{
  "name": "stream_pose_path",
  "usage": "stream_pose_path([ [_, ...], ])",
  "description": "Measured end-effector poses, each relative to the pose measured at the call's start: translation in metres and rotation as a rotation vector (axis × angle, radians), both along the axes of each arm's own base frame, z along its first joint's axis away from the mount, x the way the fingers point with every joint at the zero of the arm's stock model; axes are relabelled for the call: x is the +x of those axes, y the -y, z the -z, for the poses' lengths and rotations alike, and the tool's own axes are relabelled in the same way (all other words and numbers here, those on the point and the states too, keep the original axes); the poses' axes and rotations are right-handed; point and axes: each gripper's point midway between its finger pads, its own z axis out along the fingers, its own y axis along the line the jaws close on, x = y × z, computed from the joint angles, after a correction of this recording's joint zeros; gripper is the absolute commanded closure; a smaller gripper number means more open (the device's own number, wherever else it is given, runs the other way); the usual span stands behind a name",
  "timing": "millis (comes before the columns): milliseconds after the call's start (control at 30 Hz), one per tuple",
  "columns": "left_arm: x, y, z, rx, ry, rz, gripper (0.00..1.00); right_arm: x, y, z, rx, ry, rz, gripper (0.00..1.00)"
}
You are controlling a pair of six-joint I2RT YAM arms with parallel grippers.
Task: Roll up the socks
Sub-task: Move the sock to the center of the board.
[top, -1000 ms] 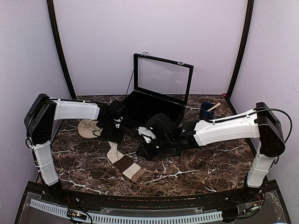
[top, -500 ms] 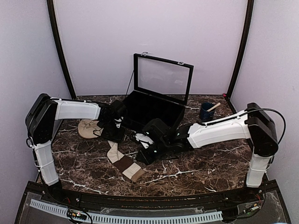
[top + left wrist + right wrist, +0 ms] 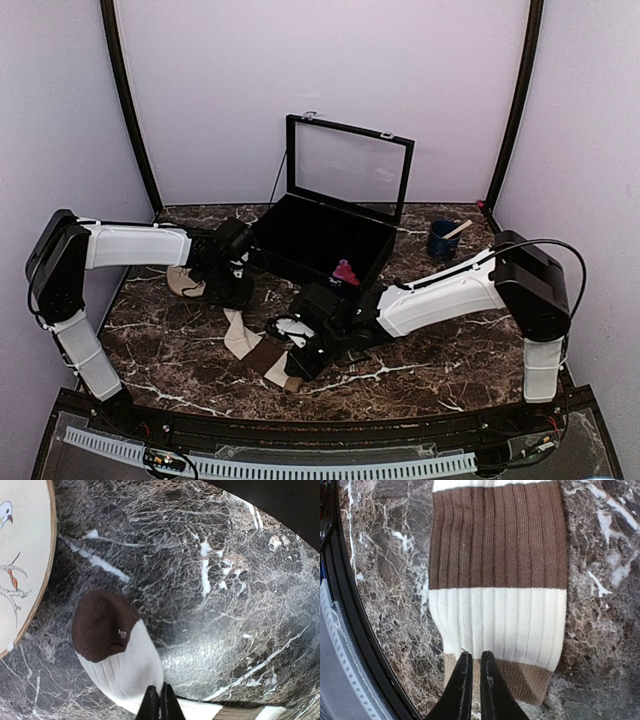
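Sock (image 3: 497, 580), cream ribbed, brown bands, dark toe, flat on marble table (image 3: 225, 580), left jaws pressed together, right jaws slightly open

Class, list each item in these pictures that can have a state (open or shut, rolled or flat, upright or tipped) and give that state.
cream sock: flat on the table, unrolled
pink sock: bunched by the case's front edge
case: lid open
cup: upright, stick inside
plate: lying flat
left hand: shut, over the cream sock
right hand: slightly open, over its cuff end
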Motion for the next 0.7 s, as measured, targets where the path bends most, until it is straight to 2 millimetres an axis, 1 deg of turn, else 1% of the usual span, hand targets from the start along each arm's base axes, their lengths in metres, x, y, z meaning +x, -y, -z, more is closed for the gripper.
stream_pose_path([
  [167,-0.009,-0.005,-0.004,-0.031,0.022,-0.023,1.0,-0.002,0.001,0.015,-0.025,-0.028,0.019,0.97],
  [267,-0.014,-0.007,-0.009,-0.061,0.04,-0.034,1.0,-0.001,0.001,0.015,-0.024,-0.036,0.042,1.0],
  [467,-0.019,-0.005,-0.024,-0.157,0.111,-0.044,1.0,0.006,0.004,0.017,-0.015,-0.04,0.115,1.0],
  [533,-0.018,-0.002,-0.029,-0.191,0.136,-0.043,1.0,0.01,0.008,0.018,-0.013,-0.036,0.146,1.0],
  [633,-0.014,0.006,-0.036,-0.247,0.175,-0.034,1.0,0.019,0.022,0.02,-0.018,-0.035,0.196,1.0],
  [700,-0.011,0.011,-0.04,-0.277,0.191,-0.026,1.0,0.029,0.034,0.02,-0.022,-0.03,0.234,1.0],
])
